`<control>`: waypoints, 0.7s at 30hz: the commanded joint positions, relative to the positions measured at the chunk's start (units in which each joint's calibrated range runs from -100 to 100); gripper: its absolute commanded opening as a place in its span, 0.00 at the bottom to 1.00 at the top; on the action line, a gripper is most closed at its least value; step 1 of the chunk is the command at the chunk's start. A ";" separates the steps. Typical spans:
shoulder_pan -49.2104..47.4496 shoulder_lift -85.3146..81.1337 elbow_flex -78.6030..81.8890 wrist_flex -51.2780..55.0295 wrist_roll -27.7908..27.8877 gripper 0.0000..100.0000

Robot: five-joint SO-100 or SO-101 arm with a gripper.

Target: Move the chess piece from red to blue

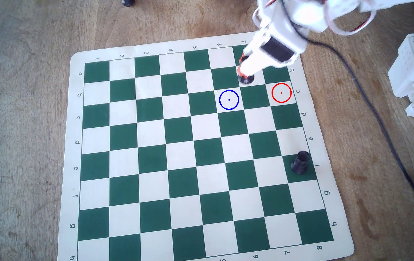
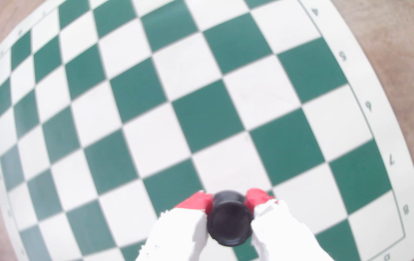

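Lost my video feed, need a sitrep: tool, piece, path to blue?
Tool shut on the chess piece, carried between red circle and blue circle. Blue circle empty. Stouter black piece far off, path open.

Three black chess pieces show in the overhead view: the chess piece (image 1: 246,79) near the board's top right corner, a stouter piece (image 1: 300,162) by the board's right edge, and a third piece (image 1: 128,2) cut off at the worktop's top edge. One chessboard mat (image 1: 75,140). Two drawn circles: one red (image 1: 281,92), one blue (image 1: 228,100). One arm (image 1: 284,22), one black cable (image 1: 366,100).
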 commanded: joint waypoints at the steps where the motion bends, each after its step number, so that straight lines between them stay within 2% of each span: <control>1: -1.26 3.15 -1.85 -5.11 -0.20 0.00; 21: -1.49 13.51 -0.49 -13.54 0.00 0.00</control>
